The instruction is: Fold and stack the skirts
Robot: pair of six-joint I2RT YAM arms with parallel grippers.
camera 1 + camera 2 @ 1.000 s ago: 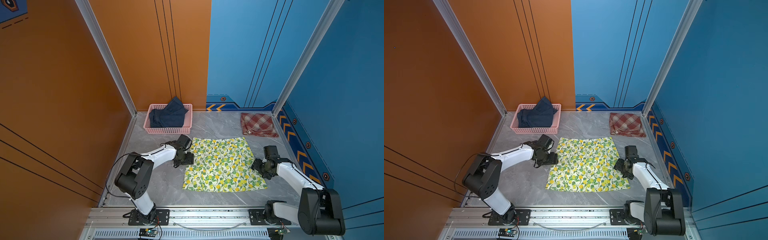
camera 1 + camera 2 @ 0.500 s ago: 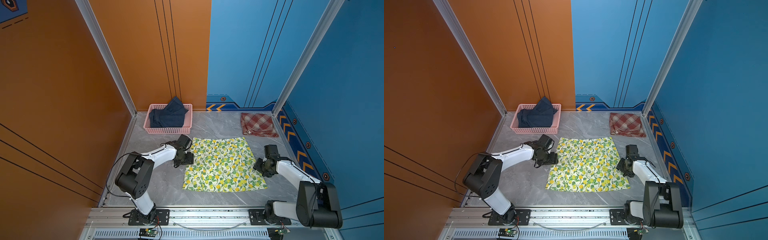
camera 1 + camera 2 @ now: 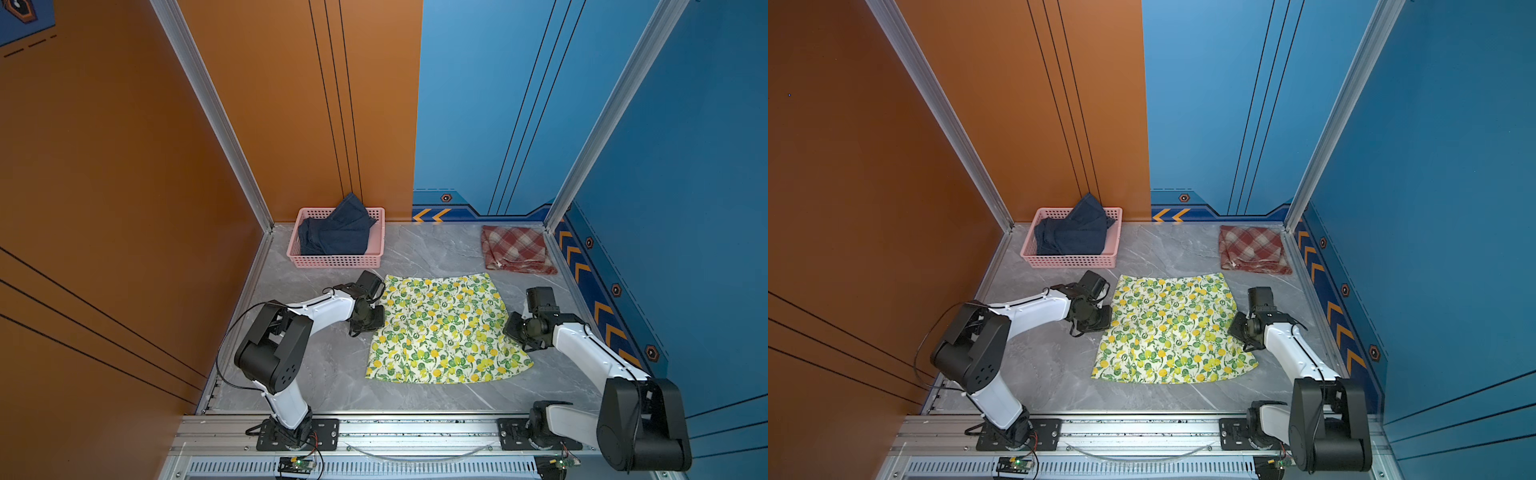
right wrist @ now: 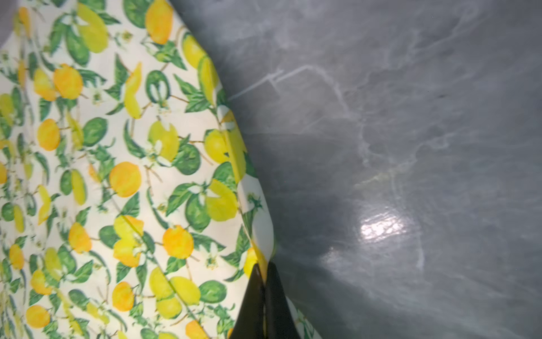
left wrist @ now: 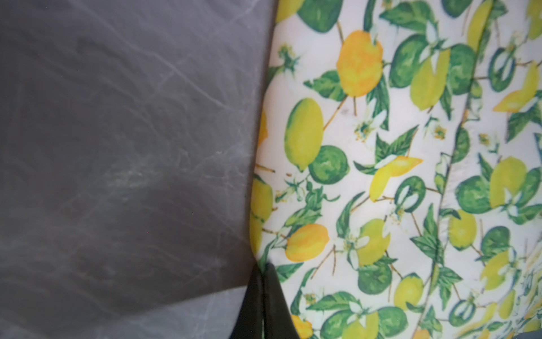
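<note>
A white lemon-and-leaf print skirt [image 3: 444,328] [image 3: 1171,328] lies spread flat in the middle of the grey marble floor in both top views. My left gripper [image 3: 376,318] [image 5: 263,268] is shut on its left side edge, the black fingertips pinching the cloth [image 5: 381,176]. At the opposite side my right gripper [image 3: 512,328] [image 4: 264,270] is shut on the skirt's right edge [image 4: 117,176], which lifts slightly into a fold. A rust-red and cream plaid skirt [image 3: 515,249] lies folded at the back right. A dark blue denim skirt [image 3: 336,232] is heaped in the basket.
A pink perforated basket [image 3: 332,261] stands at the back left against the orange wall. Blue walls close the back and right. A metal rail [image 3: 395,432] with both arm bases runs along the front edge. Bare marble floor [image 3: 428,253] separates the lemon skirt from the basket and plaid skirt.
Both grippers have gone from open to shut, each pinching a side edge of the lemon skirt. The arms have hardly shifted and the skirt still lies flat.
</note>
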